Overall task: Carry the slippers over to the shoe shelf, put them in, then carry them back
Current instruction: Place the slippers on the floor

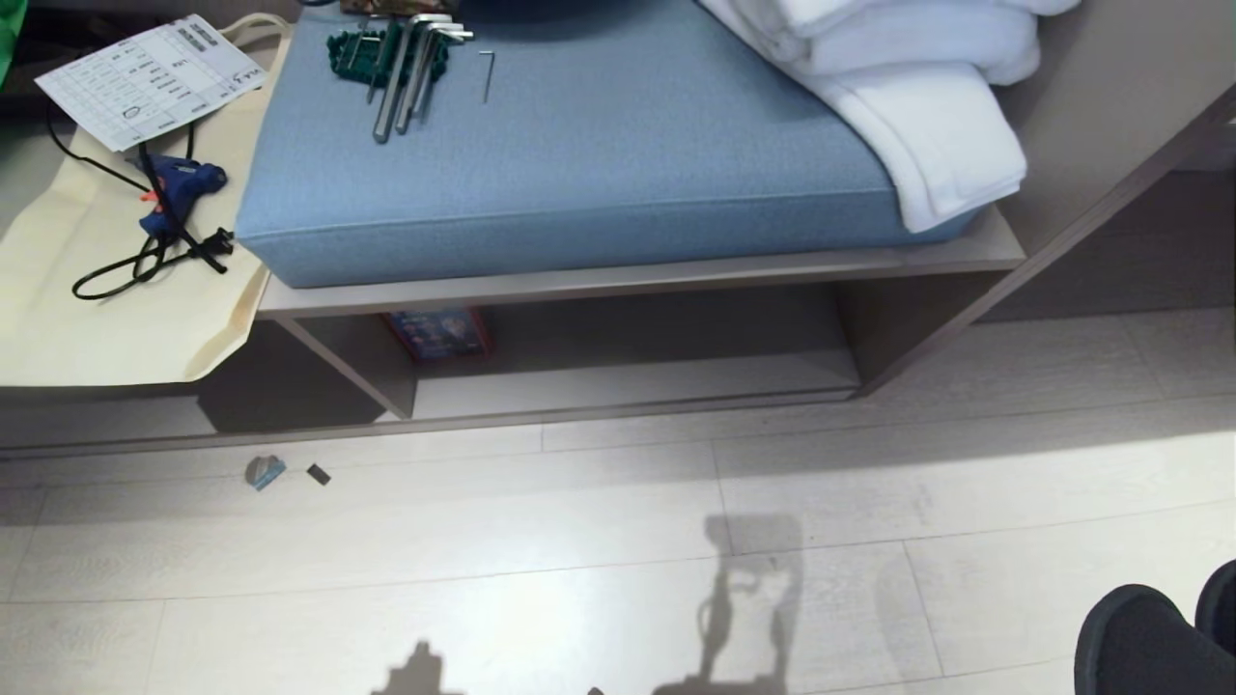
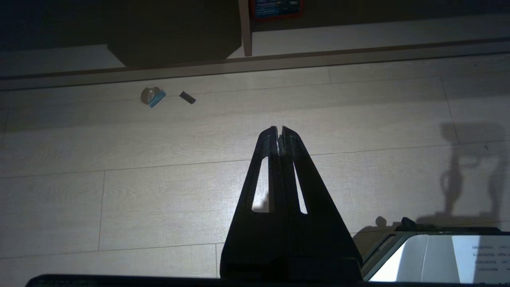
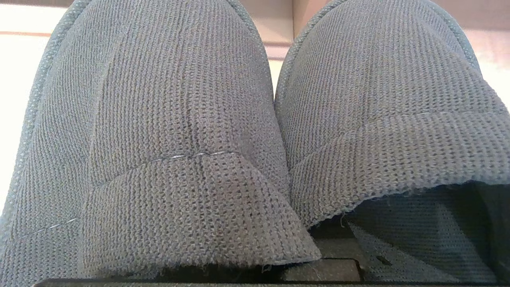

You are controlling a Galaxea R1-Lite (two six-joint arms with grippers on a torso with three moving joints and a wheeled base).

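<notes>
My right claw pinches the slippers [image 3: 255,131], side by side and filling its wrist view, their toes [image 1: 1154,632] low at right, near me. My left claw [image 2: 279,131], pressed together, hangs over the floor [image 2: 159,191]. The shelf [image 1: 628,376] gapes under the blue cushion [image 1: 579,164].

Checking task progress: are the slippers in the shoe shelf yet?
Out. The slippers are above the floor at the head view's corner; the shoe shelf has none.
</notes>
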